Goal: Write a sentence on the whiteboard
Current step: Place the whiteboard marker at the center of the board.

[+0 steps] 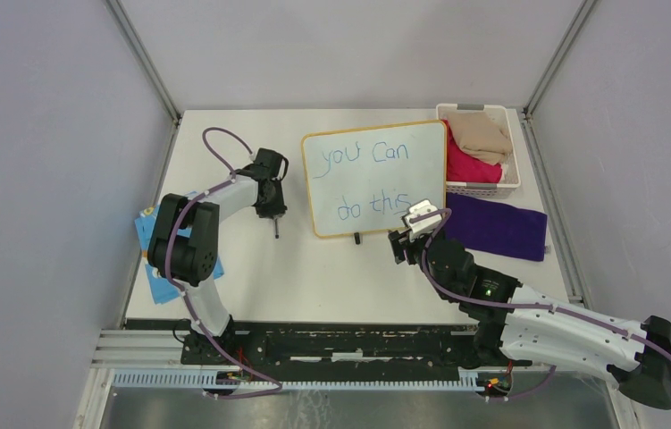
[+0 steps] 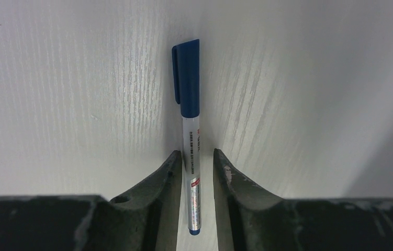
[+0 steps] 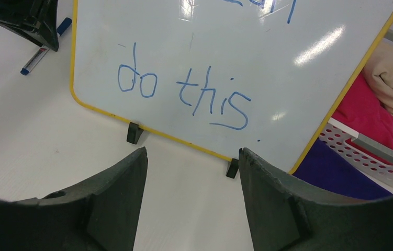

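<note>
Nearest the bases, on the right side of the white table [image 1: 314, 277], the right gripper [image 1: 400, 243] sits raised just off the whiteboard's near right corner. Wrist cam: its fingers [image 3: 115, 193] stand wide apart w/ nothing btwn them, only bare tabletop.

On the left, a blue patterned cloth [image 1: 146, 234] lies at the table's left edge, partly under the left arm's elbow.

Further in, the left gripper [image 1: 274, 214] points down at the table, left of the board and apart from it. A marker [image 2: 190, 104] lies flat on the table btwn its fingers [image 2: 168, 178], blue cap away from the wrist cam. The jaws are parted, not clamped: a slim gap shows on the one side of the barrel, the other finger is right beside it, contact unclear. The right wrist cam also catches the marker [image 3: 40, 49] on the table by that gripper.

Mid-table is the whiteboard [image 1: 421, 170], yellow frame, turned a bit off square; two black feet [image 3: 134, 133] sit along its near edge. The sentence [image 1: 347, 156] is on it in thin blue strokes, two lines: "you Can" on top, "do this" [image 3: 204, 99] below.

Right of the board lies a purple cloth [image 1: 497, 228], flat, next to the board's lower right corner. Beyond that, at the far right corner, a white basket [image 1: 515, 183] holds a pink cloth [image 1: 470, 167] and a tan cloth [image 1: 479, 134].
</note>
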Controlling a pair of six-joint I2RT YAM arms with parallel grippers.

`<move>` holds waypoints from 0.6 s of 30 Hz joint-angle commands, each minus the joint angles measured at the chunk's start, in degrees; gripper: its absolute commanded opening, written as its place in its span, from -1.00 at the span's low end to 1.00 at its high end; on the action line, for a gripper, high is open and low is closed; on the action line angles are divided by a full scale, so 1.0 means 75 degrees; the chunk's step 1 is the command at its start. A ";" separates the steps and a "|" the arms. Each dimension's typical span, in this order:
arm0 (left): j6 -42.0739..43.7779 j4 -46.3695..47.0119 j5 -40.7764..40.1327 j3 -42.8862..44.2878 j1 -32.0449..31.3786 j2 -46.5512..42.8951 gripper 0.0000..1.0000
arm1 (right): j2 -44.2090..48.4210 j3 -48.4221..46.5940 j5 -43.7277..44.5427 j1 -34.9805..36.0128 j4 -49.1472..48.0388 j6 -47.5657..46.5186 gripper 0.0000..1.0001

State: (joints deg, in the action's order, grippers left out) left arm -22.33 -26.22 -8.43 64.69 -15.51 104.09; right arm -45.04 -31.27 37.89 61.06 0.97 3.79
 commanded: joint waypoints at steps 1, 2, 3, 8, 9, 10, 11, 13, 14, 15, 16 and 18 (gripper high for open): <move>-0.0256 -0.0015 0.0054 -0.0133 0.0029 -0.0082 -0.27 | 0.0094 -0.0166 -0.0117 -0.0020 -0.0155 0.0104 0.39; -0.0282 0.0052 0.0052 -0.0161 0.0030 -0.0216 -0.23 | 0.0091 -0.0198 -0.0137 -0.0020 -0.0153 0.0107 0.40; -0.0307 0.0130 -0.0001 -0.0207 0.0029 -0.0390 -0.19 | 0.0078 -0.0233 -0.0171 -0.0020 -0.0149 0.0105 0.40; -0.0525 0.0388 -0.0356 -0.0562 0.0035 -0.1446 0.44 | 0.0075 -0.0492 -0.0356 -0.0024 0.0165 0.0089 0.41; -0.0562 0.0441 -0.0430 -0.0660 0.0029 -0.1700 0.57 | 0.0047 -0.0588 -0.0364 -0.0016 0.0257 0.0086 0.42; -0.0583 0.0528 -0.0478 -0.0756 0.0029 -0.2104 0.62 | -0.0003 -0.0680 -0.0374 -0.0023 0.0308 0.0058 0.42; -0.0596 0.0620 -0.0499 -0.0913 0.0029 -0.2432 0.66 | -0.0057 -0.0741 -0.0350 -0.0024 0.0386 0.0045 0.42; -0.0609 0.0807 -0.0705 -0.1126 -0.0019 -0.3130 0.82 | -0.0148 -0.0820 -0.0305 -0.0020 0.0420 0.0028 0.41; -0.0603 0.0870 -0.0880 -0.1226 -0.0078 -0.3461 0.97 | -0.0195 -0.0823 -0.0303 -0.0031 0.0406 0.0023 0.41; -0.0564 0.0935 -0.1040 -0.1309 -0.0147 -0.3826 0.99 | -0.0266 -0.0829 -0.0312 -0.0046 0.0363 0.0019 0.41; -0.0513 0.1000 -0.1229 -0.1373 -0.0253 -0.4154 0.99 | -0.0337 -0.0813 -0.0331 -0.0063 0.0328 0.0039 0.42; -0.0371 0.1174 -0.1554 -0.1529 -0.0503 -0.4790 0.99 | -0.0518 -0.0729 -0.0408 -0.0161 0.0202 0.0088 0.42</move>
State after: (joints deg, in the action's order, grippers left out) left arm -25.06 -22.65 -13.87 54.87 -16.56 76.31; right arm -47.09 -35.16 35.64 60.86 4.29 3.81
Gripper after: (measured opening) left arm 0.993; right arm 0.707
